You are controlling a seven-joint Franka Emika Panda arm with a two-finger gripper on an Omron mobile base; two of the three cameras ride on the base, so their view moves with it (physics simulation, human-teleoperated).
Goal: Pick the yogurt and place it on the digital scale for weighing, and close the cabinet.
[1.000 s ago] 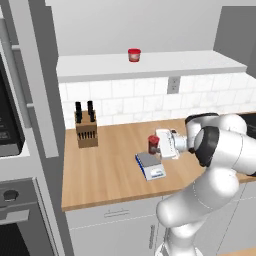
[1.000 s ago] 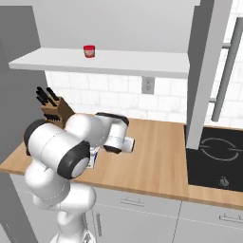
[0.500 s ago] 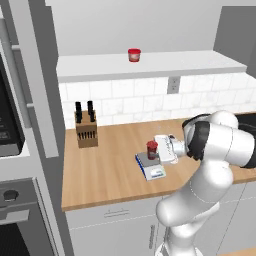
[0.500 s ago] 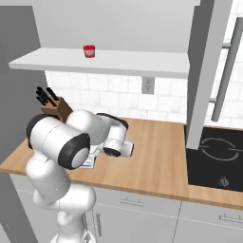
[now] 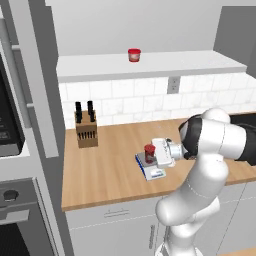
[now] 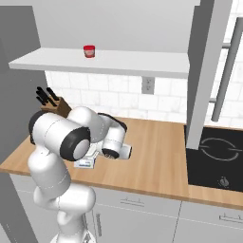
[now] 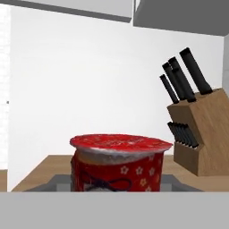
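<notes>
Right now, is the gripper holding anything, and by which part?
Cannot be told. The yogurt stands on the digital scale, with the gripper right beside it. No view shows whether the jaws grip the cup's side or have let go.

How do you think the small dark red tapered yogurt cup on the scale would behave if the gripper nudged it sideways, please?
The small dark red tapered yogurt cup looks taller than wide, with a flat lid, so it might tip if pushed up high. It stands on the flat grey scale platform, likely smooth, so a light push may shift it off-centre. It seems small, probably light.
</notes>
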